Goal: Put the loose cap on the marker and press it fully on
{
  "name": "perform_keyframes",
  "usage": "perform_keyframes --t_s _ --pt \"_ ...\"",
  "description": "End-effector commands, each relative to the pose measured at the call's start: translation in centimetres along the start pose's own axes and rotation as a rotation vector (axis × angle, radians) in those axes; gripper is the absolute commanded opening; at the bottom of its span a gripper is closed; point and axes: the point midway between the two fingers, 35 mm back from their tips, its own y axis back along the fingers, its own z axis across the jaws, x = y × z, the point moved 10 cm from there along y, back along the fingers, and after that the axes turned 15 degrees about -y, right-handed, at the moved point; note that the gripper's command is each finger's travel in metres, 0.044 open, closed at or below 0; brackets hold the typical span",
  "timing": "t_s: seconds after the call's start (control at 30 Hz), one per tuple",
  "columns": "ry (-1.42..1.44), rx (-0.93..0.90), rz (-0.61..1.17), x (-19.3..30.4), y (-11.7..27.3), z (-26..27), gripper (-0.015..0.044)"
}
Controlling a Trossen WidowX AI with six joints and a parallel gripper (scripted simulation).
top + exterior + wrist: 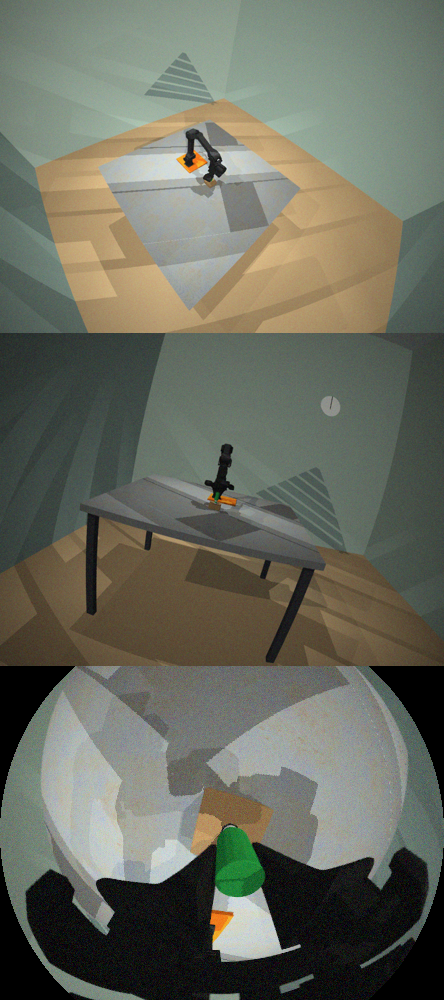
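My gripper (210,179) (216,496) (234,848) is shut on the green cap (217,495) (239,858), one black finger on each side of it. The cap is above the brown holder block (210,183) (214,506) (239,803), in line with the marker (215,502). In the wrist view only a thin pale and dark rim shows at the cap's far end, over the block. The cap hides most of the marker. In the exterior view a short pale piece shows between cap and block. How far the cap sits over the marker cannot be told.
The arm's base stands on an orange plate (196,166) (229,501) (220,920), close behind the block. The grey table (172,215) (143,497) (350,766) has bands of light and shadow across it.
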Motion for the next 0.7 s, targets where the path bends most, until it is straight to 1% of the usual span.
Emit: perform_keyframes --t_s 0.0,0.37,0.67 --pt "0.004 0.0 0.003 0.08 -0.28 0.0 0.0" --pt "0.004 0.0 0.003 0.08 -0.29 0.0 0.0" --pt "0.0 0.0 0.003 0.08 -0.22 0.0 0.0236"
